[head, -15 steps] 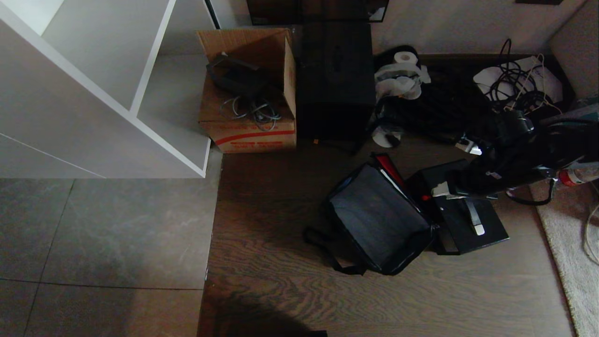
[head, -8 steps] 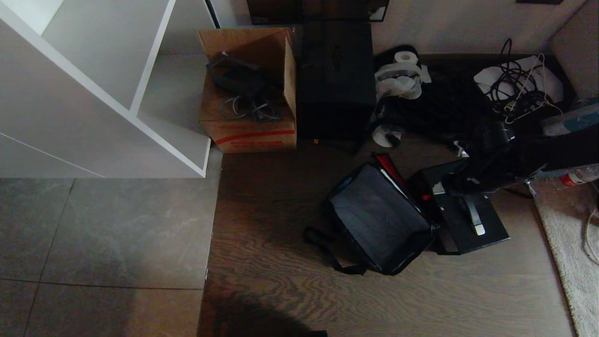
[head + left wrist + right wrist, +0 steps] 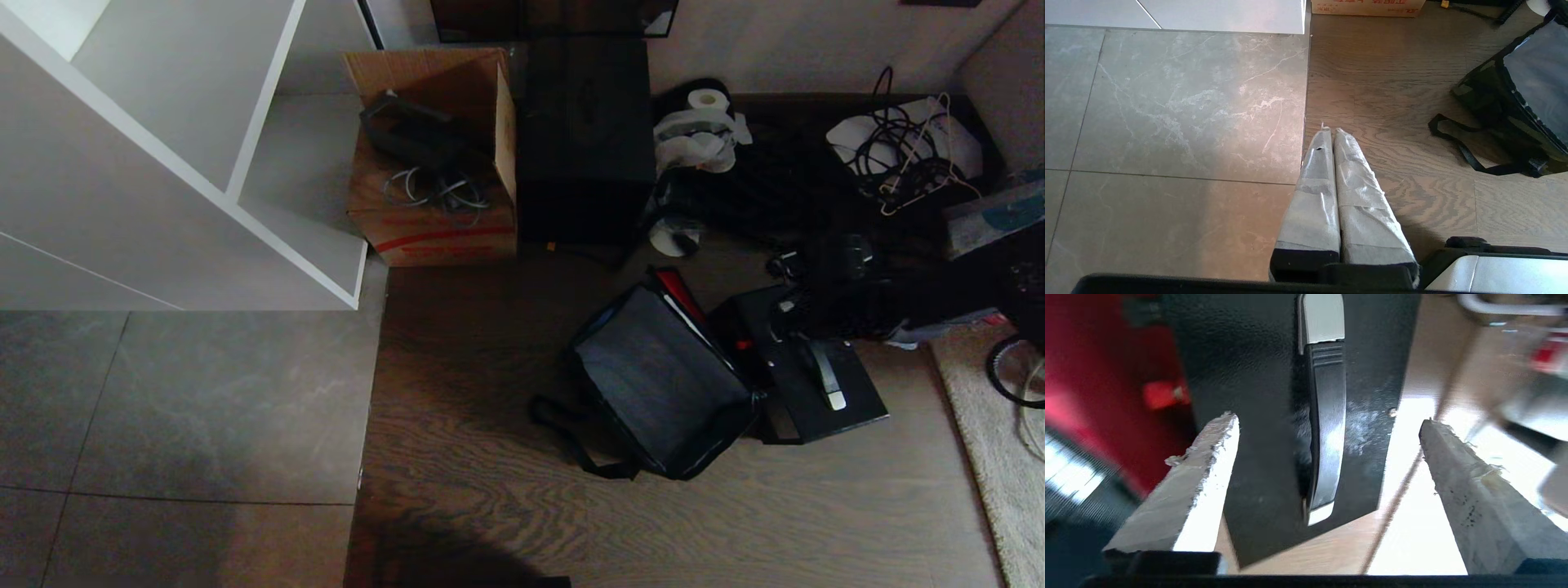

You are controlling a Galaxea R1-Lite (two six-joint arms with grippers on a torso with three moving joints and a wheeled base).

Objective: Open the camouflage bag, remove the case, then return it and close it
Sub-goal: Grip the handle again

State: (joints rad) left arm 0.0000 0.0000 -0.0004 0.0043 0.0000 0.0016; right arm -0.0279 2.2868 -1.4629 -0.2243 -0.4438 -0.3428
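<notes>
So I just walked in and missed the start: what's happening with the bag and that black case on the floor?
The camouflage bag lies open on the wood floor, and the black case sits on the floor right beside it, already out. The right end effector hangs open above the case's handle, gripping nothing. The left end effector is shut and parked over the floor, away from the bag.

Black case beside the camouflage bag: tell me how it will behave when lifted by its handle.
The black case looks hard-sided and flat, so probably stiff. Its handle runs along the middle, so it should hang fairly level. The handle looks glossy and may be slippery.
</notes>
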